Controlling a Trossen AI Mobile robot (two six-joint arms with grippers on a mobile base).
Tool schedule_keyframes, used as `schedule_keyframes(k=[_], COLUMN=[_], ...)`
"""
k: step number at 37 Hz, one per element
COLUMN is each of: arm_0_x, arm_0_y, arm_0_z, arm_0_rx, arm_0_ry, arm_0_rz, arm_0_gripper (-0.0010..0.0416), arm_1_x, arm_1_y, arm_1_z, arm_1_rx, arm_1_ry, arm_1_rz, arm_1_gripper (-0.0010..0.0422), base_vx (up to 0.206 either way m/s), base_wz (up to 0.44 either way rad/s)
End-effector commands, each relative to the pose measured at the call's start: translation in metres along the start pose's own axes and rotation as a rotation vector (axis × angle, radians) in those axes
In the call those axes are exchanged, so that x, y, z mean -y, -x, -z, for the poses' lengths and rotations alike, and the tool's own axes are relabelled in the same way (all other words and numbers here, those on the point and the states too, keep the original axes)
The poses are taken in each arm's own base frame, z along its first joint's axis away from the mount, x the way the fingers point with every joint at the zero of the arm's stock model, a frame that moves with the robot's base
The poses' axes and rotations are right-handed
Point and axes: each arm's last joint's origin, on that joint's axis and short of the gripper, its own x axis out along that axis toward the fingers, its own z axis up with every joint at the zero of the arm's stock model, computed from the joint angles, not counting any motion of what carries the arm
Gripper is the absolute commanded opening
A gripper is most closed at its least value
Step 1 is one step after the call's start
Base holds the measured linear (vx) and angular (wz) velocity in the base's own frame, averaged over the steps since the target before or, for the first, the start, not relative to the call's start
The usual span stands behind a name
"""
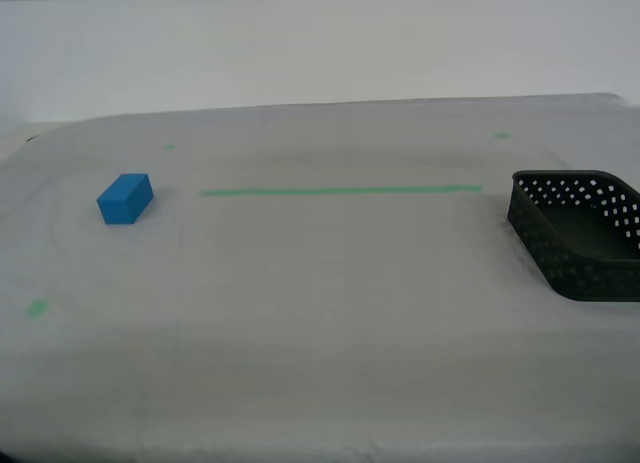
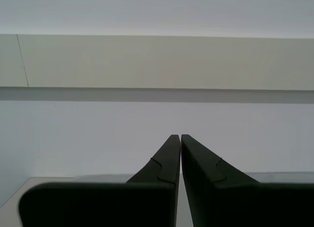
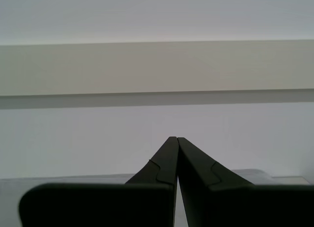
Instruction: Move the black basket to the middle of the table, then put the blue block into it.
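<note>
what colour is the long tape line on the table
Green, clearest in the exterior view.

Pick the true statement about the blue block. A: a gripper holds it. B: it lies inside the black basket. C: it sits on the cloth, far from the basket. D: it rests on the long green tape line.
C: the blue block sits on the table at the exterior view's left, the black basket far off at the right edge.

My first gripper (image 3: pixel 176 138) and my second gripper (image 2: pixel 180 137) both show matte black, tapering fingers with a small notched step
</note>
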Motion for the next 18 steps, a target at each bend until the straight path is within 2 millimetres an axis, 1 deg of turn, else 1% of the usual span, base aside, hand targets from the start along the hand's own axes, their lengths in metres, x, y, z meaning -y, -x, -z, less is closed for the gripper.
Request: schedule_keyframes(k=[1, 18], arm_0_x=[-0.0004, -0.0004], arm_0_y=[0.0, 0.0], arm_0_z=[-0.0007, -0.0007], arm_0_rx=[0.005, 0.005], arm_0_ry=[0.0, 0.0], arm_0_rz=[-0.002, -0.002], arm_0_gripper=[0.0, 0.0], arm_1_x=[0.0001, 0.0], arm_1_y=[0.0, 0.0], arm_1_z=[-0.0005, -0.0005], arm_1_rx=[0.004, 0.004], arm_1_ry=[-0.001, -0.001], arm_1_rz=[0.0, -0.001], arm_1_gripper=[0.0, 0.0], base_vx=[0.0, 0.0], base_wz=[0.0, 0.0])
